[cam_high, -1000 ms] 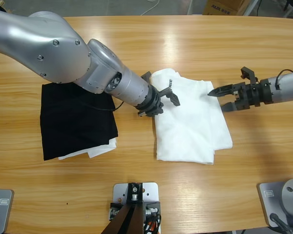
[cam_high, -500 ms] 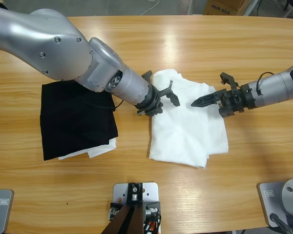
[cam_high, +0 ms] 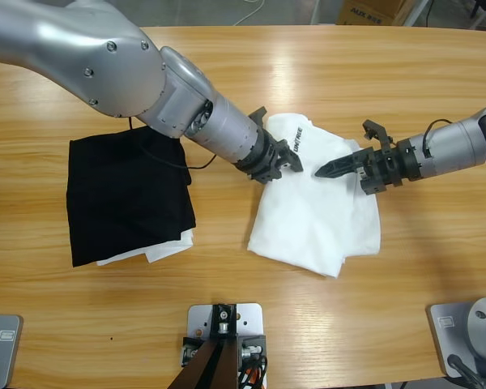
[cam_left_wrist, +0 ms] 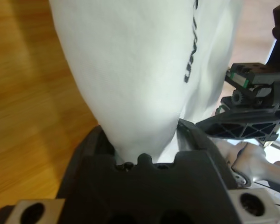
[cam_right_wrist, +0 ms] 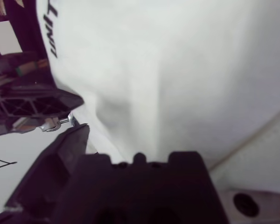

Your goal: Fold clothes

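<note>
Wooden desk (cam_high: pixel 308 73) | left gripper (cam_high: pixel 282 162) fingers clamp white shirt (cam_high: pixel 316 219) | right gripper (cam_high: pixel 340 168) fingers pinch same shirt

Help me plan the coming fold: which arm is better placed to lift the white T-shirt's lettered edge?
Probably the left gripper: its jaws already pinch the white T-shirt beside the UNITREE lettering. The right gripper holds cloth farther along.
</note>
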Motion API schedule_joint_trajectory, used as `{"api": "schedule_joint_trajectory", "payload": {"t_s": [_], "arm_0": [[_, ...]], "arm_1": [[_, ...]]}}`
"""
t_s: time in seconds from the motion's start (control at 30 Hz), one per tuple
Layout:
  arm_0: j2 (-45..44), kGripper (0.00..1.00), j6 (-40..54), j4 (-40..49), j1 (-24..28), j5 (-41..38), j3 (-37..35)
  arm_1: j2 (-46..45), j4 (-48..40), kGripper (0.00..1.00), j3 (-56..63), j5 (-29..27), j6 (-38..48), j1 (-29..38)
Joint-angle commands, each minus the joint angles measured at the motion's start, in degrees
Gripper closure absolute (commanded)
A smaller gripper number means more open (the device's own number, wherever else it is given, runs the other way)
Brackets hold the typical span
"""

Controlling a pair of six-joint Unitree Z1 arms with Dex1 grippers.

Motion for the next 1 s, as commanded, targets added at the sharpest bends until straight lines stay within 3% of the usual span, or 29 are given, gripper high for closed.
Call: {"api": "schedule_joint_trajectory", "payload": {"t_s": [0.03,0.07,0.13,0.17,0.47,0.73,0.9,1.0], "arm_0": [[3.8,1.0,4.99,0.19,-0.56,-2.01,-0.78],[3.78,1.0,5.02,0.12,-0.63,-2.01,-0.96],[3.92,1.0,5.43,-0.18,-0.84,-1.92,-0.99],[4.01,1.0,5.64,-0.34,-0.99,-1.85,-1.12],[4.39,1.0,5.68,-2.52,-1.59,-1.75,-1.24],[2.69,1.0,5.68,-1.99,-1.84,1.72,-2.14],[0.33,1.0,9.21,7.06,-1.84,2.6,-7.83],[0.02,1.0,14.29,20.54,-2.01,3.98,-16.9]], "arm_1": [[10.39,-1.73,0.421,4.06,-3.17,2.06,1.53],[10.21,-1.89,0.548,4.13,-3.14,2.06,1.53],[9.65,-2.01,0.907,4.2,-3.08,2.06,1.53],[9.37,-2.27,1.0,4.27,-3.08,1.99,1.53],[2.13,-4.43,1.0,4.25,-1.41,0.99,2.21],[-5.83,-0.22,1.0,3.04,-2.19,1.92,3.16],[-10.26,8.22,1.0,-4.85,-2.59,3.08,6.66],[-7.17,10.31,1.0,-10.02,-3.26,4.15,9.75]]}}
